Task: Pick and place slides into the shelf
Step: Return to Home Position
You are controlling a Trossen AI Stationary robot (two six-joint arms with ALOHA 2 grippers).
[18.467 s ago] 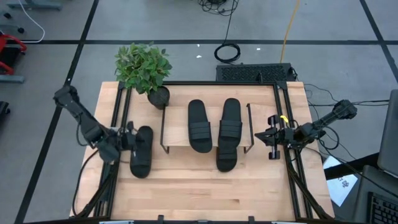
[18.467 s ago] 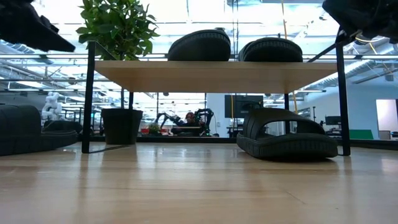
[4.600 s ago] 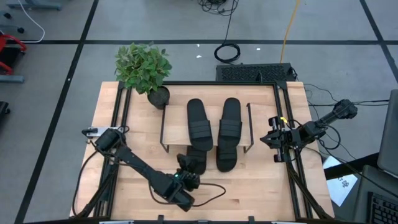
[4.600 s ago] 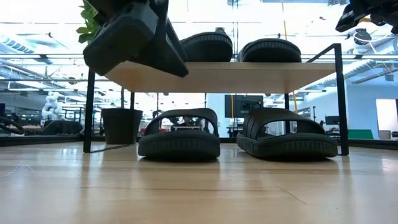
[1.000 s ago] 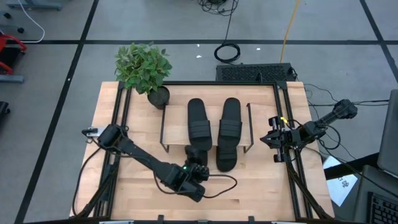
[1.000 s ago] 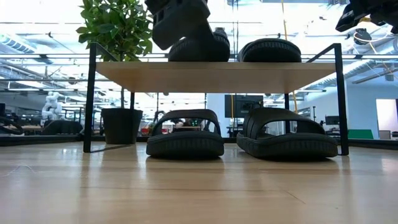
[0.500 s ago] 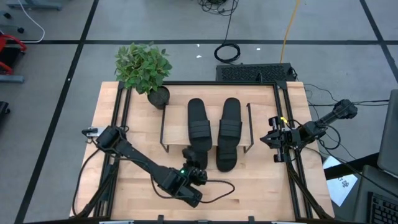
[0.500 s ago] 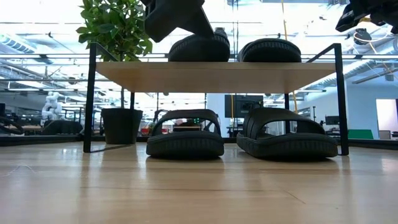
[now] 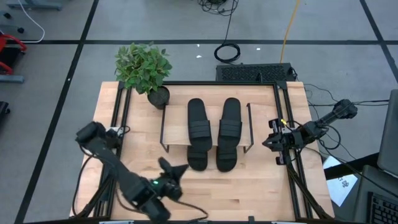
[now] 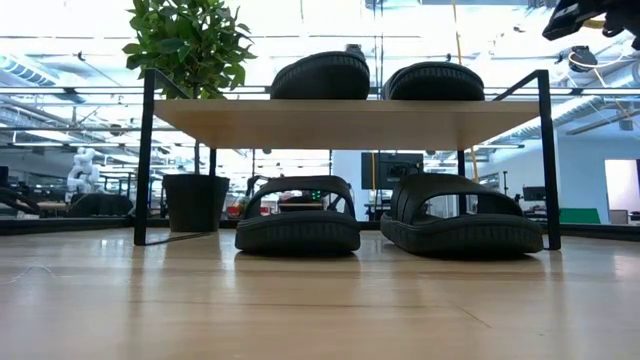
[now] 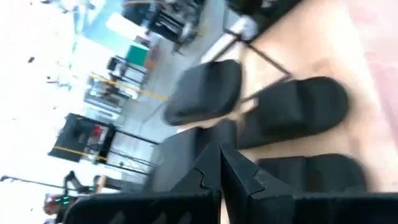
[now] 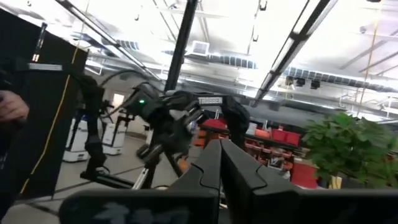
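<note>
Two black slides (image 9: 199, 121) (image 9: 230, 121) lie side by side on top of the light-wood shelf (image 9: 175, 127). Two more (image 10: 297, 218) (image 10: 462, 218) rest soles down on the table under the board, their near ends (image 9: 198, 158) (image 9: 225, 158) sticking out past its near edge. My left gripper (image 9: 179, 168) hovers shut over the table, to the near left of the shelf, holding nothing; its wrist view shows the shut fingers (image 11: 221, 168) with blurred slides beyond. My right gripper (image 9: 273, 143) waits shut at the table's right edge, raised (image 10: 585, 15).
A potted plant (image 9: 144, 67) stands at the far left, its pot (image 9: 158, 96) beside the shelf's far left leg. Black frame rails (image 9: 118, 118) run along the table's left and right sides. Bare tabletop (image 9: 249, 193) lies in front of the shelf.
My left gripper, still shut, has drawn away from the left slide under the shelf, going up and toward the table's left edge, and has left the low view. That slide earlier lay on the table to the left of the shelf; the other slides have stayed in place.
</note>
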